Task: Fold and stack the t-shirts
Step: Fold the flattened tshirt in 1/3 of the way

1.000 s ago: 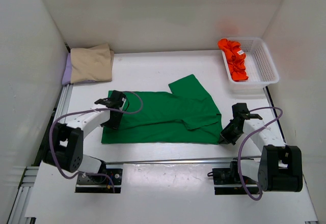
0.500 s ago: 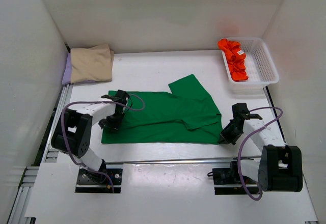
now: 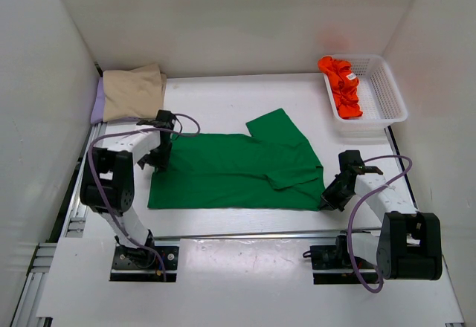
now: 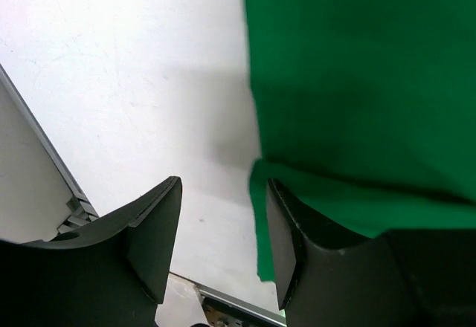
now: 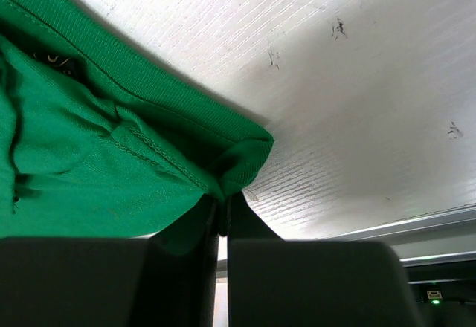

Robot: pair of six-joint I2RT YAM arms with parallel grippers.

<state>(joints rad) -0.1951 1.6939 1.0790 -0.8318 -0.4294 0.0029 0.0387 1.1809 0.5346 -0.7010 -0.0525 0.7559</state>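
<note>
Green t-shirt (image 3: 238, 171) lies spread across the middle of the surface (image 3: 223, 104), with one sleeve turned in over the body on its right half. The beige t-shirt (image 3: 132, 93) sits folded on the lilac t-shirt (image 3: 97, 104) in the far left corner. The orange-red t-shirt (image 3: 341, 82) is bunched in the basket (image 3: 390, 96) at the far right. Right end effector (image 5: 221, 215) is clenched on the near right corner of the green t-shirt, a pinch of hem showing between the shut fingers. Left end effector (image 4: 223, 193) is released at the middle of the shirt's left edge. Its jaws are apart and straddle the cloth edge, which runs just beside one finger, and nothing is gripped. Assessment: the step in hand is securing a second hold for the next fold. Recommended practice: shift the left end effector slightly over the cloth so the hem sits well between the fingers, lower it to the surface, and close on the edge before any lift. Both holds should then rise together with the cloth taut between them, so that the fold lands square. Risk: a shallow bite may slip off.
</note>
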